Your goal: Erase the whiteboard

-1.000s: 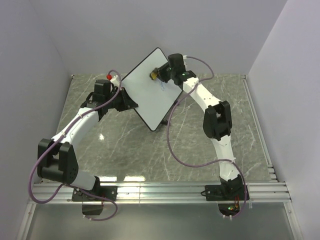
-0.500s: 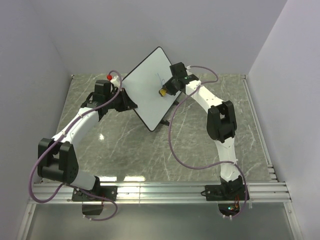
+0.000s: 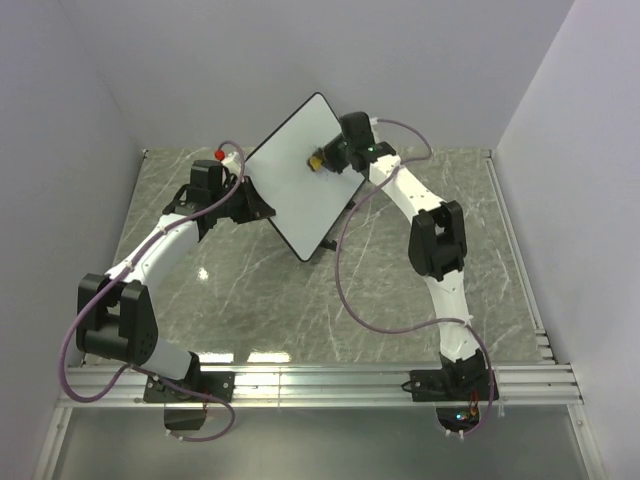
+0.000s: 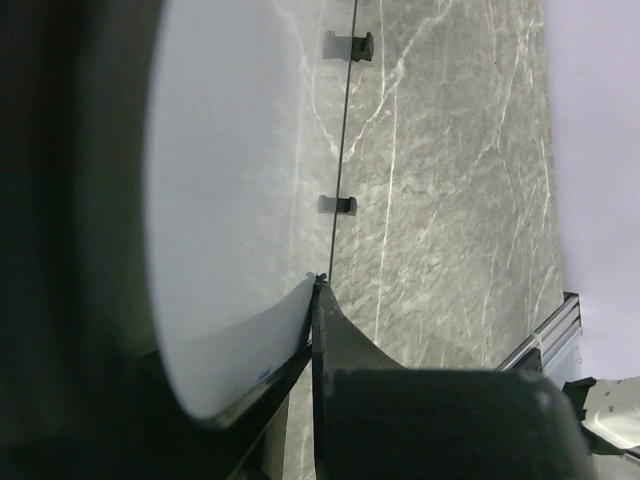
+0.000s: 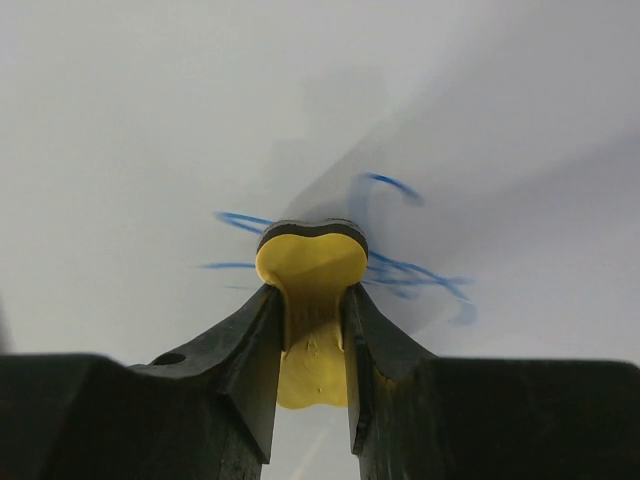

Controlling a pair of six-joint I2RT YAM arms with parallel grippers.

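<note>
Right wrist view: right jaws pinch a small yellow eraser block (image 5: 310, 262), its dark edge pressed to the whiteboard (image 5: 150, 120). The blue scribbles (image 5: 425, 278) lie straight ahead, trailing mostly to the block's right with short strokes on its left. Top external view: the whiteboard stands tilted over the worktop (image 3: 400, 290), left jaws clamped on its left edge (a brace, I judge), so the right arm is nearer and the next wipe wants a sideways sweep.
</note>
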